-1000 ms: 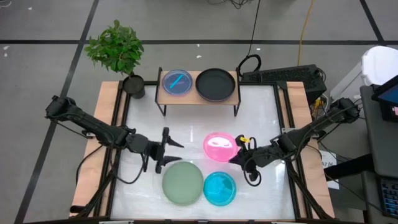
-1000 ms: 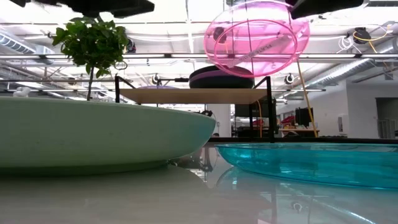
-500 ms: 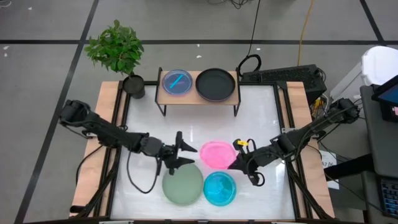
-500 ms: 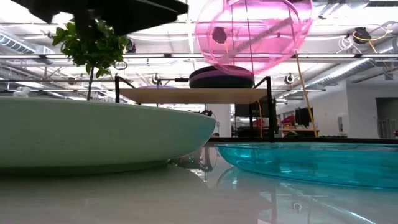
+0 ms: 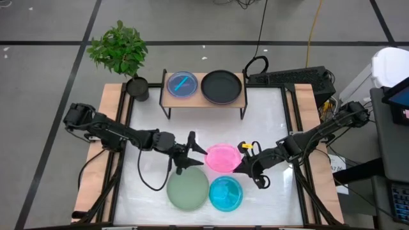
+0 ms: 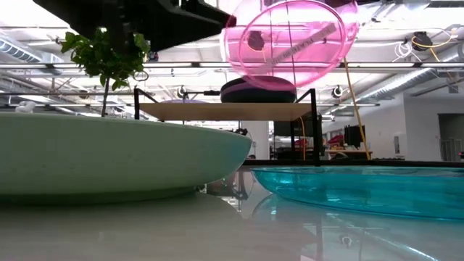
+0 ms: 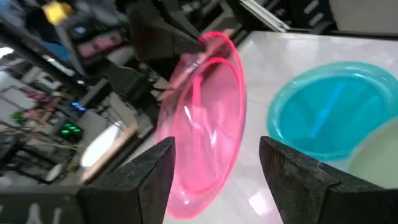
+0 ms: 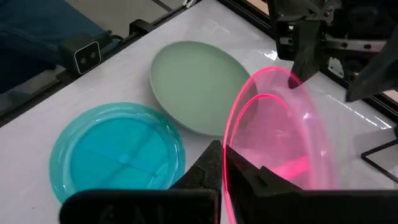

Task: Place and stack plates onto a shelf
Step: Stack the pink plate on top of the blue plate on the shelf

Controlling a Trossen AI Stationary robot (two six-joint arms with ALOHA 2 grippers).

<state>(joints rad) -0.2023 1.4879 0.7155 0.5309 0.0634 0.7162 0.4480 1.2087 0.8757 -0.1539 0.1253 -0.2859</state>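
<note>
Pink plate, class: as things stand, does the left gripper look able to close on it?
Probably yes. The open left gripper faces the pink plate, held off the table by the shut right gripper; nothing stands between them.

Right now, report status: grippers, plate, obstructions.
Right gripper shut on pink plate, held above table. Left gripper open, jaws either side of its far rim, not closed. Shelf holds two plates already.

Both arms reach inward to mid-table, grippers facing each other.
Left gripper (image 5: 199, 158): fingers spread wide, tips pointing toward the right arm. Right gripper (image 5: 239, 165): fingers clamped together, wrist angled low, arm stretched in from the table's right edge.
</note>
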